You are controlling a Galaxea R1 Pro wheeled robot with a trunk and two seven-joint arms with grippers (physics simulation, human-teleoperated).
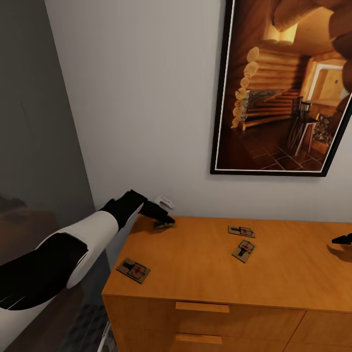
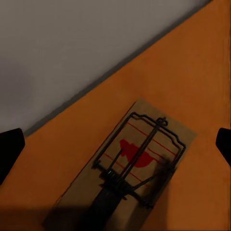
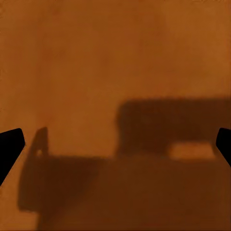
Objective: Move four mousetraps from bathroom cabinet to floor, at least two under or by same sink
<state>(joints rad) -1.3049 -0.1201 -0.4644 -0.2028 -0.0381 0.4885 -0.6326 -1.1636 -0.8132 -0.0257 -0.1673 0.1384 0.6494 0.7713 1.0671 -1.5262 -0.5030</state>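
Note:
Several mousetraps lie flat on the top of the orange-brown cabinet (image 1: pixel 205 274). One mousetrap (image 1: pixel 133 270) is near the front left corner, and two more (image 1: pixel 241 231) (image 1: pixel 243 251) lie close together in the middle. Another mousetrap (image 1: pixel 164 225) (image 2: pixel 139 166) sits at the back left by the wall, with my left gripper (image 1: pixel 165 220) (image 2: pixel 115 147) open just above it, one finger to each side. Over bare cabinet top at the right edge, my right gripper (image 1: pixel 342 239) (image 3: pixel 115 144) hovers open and holds nothing. The sink is out of view.
A large framed picture (image 1: pixel 283 88) of a log-cabin room hangs on the white wall above the cabinet. A small white fitting (image 1: pixel 165 200) sticks out of my left gripper. Drawer handles (image 1: pixel 202 307) face me. A dark grey panel (image 1: pixel 34 146) stands left of the cabinet.

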